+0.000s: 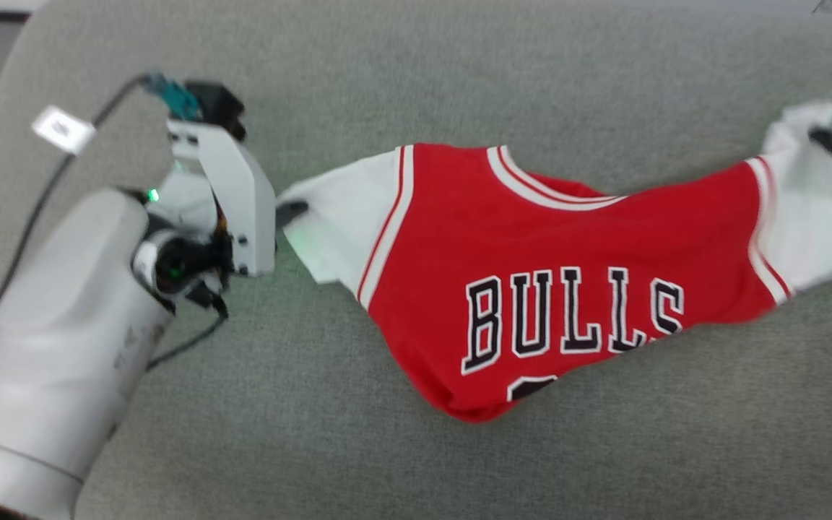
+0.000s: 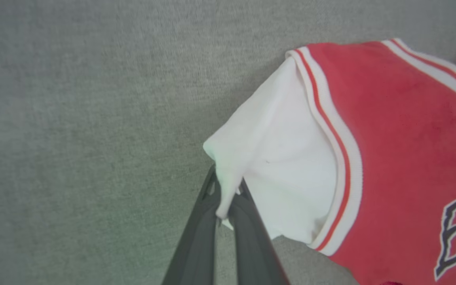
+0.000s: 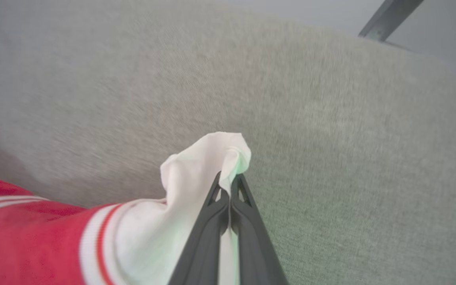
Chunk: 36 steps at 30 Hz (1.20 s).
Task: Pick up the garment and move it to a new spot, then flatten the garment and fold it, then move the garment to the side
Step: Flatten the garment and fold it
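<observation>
**Stretching over grey fabric, jersey pinched at both sleeves**

Covering the head view from edge to edge is a grey fabric surface (image 1: 459, 72), soft and finely woven. Over its middle the garment (image 1: 546, 238) is spread sideways, front up, its red body sagging to a rounded fold at the lower edge. Whether that fold touches the surface cannot be told. The pale left forearm (image 1: 62, 339) rises from the lower left corner, with a dark cable (image 1: 40, 209) running up beside it.

One white sleeve (image 1: 344, 224) is drawn out towards the left gripper (image 1: 292, 211). The left wrist view shows the two dark fingers (image 2: 196, 237) pressed together on a bunched corner of that sleeve's cuff. The other white sleeve (image 1: 806, 217) reaches to the right gripper (image 1: 824, 137) at the view's right edge, blurred there. The right wrist view shows its jaws clamped tight on a gathered tuft of that cuff.

Black white-outlined "BULLS" lettering (image 1: 568, 310) runs across the chest, slightly tilted, the last letter creased. A small white tag (image 1: 62, 128) hangs on the cable
</observation>
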Available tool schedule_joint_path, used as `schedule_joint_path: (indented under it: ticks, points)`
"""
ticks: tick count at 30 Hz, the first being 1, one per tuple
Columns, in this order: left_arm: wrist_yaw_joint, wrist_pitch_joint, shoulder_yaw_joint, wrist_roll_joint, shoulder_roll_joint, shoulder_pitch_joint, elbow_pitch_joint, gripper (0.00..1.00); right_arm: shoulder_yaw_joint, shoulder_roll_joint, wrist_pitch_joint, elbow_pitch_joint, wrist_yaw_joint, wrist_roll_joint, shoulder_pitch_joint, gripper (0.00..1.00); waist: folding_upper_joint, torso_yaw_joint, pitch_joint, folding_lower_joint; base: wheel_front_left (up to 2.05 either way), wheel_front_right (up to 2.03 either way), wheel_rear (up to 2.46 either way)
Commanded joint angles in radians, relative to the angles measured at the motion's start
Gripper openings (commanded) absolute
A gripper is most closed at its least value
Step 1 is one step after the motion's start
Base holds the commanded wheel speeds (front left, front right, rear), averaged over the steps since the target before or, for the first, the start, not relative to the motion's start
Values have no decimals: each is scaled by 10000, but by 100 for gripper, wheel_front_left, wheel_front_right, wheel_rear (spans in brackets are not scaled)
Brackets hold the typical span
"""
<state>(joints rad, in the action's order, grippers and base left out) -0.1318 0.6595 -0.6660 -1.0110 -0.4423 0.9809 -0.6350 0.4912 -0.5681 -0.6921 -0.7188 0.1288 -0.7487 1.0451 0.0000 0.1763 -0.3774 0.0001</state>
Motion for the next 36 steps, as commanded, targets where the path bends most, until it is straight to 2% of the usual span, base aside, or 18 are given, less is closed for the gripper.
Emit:
schedule_joint_path:
  ticks: [1,11,17,24,31,36]
  points:
    - [27,-37,31,45,-25,224,-61,0,27,78,179,53,35,-92,192,0,0,-176,501,-1,0,0,0]
    - [198,-207,-69,801,-63,2065,-728,0,763,896,2185,-11,21,133,1590,0,0,-492,2035,-1,0,0,0]
    - [383,-1283,9,1467,34,3379,-1483,0,1166,1432,3846,-734,21,507,2459,0,0,-655,2739,-1,0,0,0]
    - [442,-2881,64,2097,187,4648,-2536,0,949,1982,6024,-2192,21,993,3514,0,0,-804,3252,-1,0,0,0]
    - [250,-3791,-83,2373,407,5381,-3467,0,1109,2373,6749,-3181,21,1063,4195,0,0,-862,3369,-1,0,0,0]
    - [157,-4253,9,2255,523,5881,-3904,0,1294,2479,7071,-3505,21,1131,4816,0,0,-911,2778,-1,0,0,0]
